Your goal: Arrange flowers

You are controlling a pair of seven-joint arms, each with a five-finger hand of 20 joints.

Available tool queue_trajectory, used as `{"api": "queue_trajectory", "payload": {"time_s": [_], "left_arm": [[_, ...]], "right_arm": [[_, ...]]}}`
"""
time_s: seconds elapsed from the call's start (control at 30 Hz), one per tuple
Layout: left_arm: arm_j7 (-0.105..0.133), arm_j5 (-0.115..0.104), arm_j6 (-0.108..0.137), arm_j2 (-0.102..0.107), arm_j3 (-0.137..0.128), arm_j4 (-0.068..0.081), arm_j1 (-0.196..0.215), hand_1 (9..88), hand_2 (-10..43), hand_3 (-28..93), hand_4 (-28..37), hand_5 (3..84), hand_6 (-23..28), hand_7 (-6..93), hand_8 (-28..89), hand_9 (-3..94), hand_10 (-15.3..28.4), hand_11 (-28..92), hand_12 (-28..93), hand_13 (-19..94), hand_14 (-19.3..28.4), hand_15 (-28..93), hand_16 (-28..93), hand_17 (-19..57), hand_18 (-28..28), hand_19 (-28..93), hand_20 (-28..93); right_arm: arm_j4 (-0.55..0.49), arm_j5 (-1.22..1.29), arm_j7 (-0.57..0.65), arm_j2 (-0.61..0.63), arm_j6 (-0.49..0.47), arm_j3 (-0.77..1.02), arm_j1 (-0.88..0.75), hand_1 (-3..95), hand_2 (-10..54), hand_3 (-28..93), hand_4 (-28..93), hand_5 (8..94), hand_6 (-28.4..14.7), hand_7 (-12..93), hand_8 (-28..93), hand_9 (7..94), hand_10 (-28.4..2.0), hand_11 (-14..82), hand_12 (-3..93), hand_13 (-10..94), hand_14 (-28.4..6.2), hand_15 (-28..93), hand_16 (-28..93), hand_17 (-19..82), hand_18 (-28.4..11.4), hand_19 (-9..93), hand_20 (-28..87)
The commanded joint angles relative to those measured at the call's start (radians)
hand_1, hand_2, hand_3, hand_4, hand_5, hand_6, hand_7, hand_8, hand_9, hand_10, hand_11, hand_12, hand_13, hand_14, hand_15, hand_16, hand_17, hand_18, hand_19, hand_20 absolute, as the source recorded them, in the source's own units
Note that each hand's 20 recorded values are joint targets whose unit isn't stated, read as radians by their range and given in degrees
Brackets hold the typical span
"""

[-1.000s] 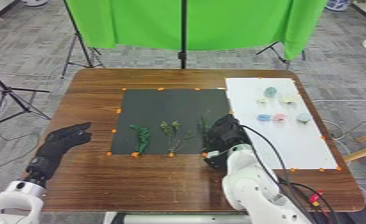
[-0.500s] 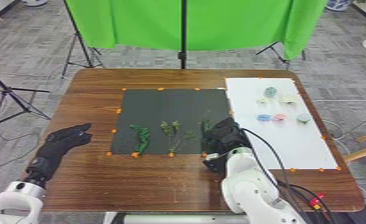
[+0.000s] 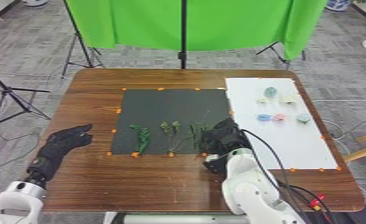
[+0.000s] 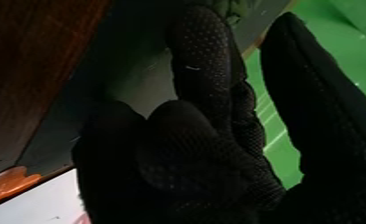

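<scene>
The left black-gloved hand (image 3: 66,137) is loosely open over the brown wooden surface (image 3: 162,185). On the dark rectangular mat (image 3: 162,102) lie a dark green leafy stem (image 3: 141,139), a thin sprig with yellowish-green buds (image 3: 171,131) and a slender green sprig (image 3: 197,132). Just beside the last, the right black-gloved hand (image 3: 222,137) has its fingers curled, thumb apart. Farther right, small blue, pink, cream and pale green flower heads (image 3: 279,117) sit on a white sheet (image 3: 295,150).
</scene>
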Motion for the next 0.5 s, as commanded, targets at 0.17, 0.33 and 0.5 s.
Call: {"api": "queue_trajectory", "payload": {"time_s": [0.17, 0.33, 0.5], "left_arm": [[-0.021, 0.008, -0.021, 0.0, 0.0, 0.0, 0.006, 30.9, 5.8, 63, -21.3, 44.2, 6.2, 8.6, -6, 45.0, 14.9, 18, 10, 37, 18.3, 17, -2, 6.7, 13.5, 17, 16], [-0.019, 0.013, -0.026, -0.001, 0.001, 0.002, 0.001, 30.9, 5.9, 63, -21.2, 44.2, 6.2, 8.5, -6, 45.0, 14.9, 18, 10, 37, 18.3, 17, -2, 6.7, 13.5, 17, 16], [-0.017, 0.013, -0.023, -0.001, 0.006, 0.003, -0.005, 30.9, 5.9, 63, -21.2, 44.2, 6.2, 8.5, -6, 45.0, 15.0, 18, 10, 37, 18.3, 17, -2, 6.7, 13.6, 17, 16]], "right_arm": [[-0.088, -0.049, -0.158, 0.038, 0.034, 0.007, -0.045, 45.4, -9.5, 59, -4, 79.4, -6.3, 35, 15, 92.4, -11.5, 43.7, 24.1, 94, -1.3, 66, 20, 77, -7.4, 93, 39], [-0.123, 0.031, -0.273, 0.075, -0.115, -0.01, -0.053, 36.2, -5.8, 66, -8, 79.3, -4.6, 32, -8, 92.9, -12.0, 29.3, 22.2, 94, -1.7, 64, 22, 75, -9.1, 93, 46], [-0.112, 0.079, -0.313, 0.118, -0.207, -0.033, -0.041, 30.5, 2.7, 65, -10, 74.2, -4.0, 25, -8, 85.0, -14.4, 15.3, 17.0, 94, -1.5, 65, 22, 74, -10.7, 93, 51]]}}
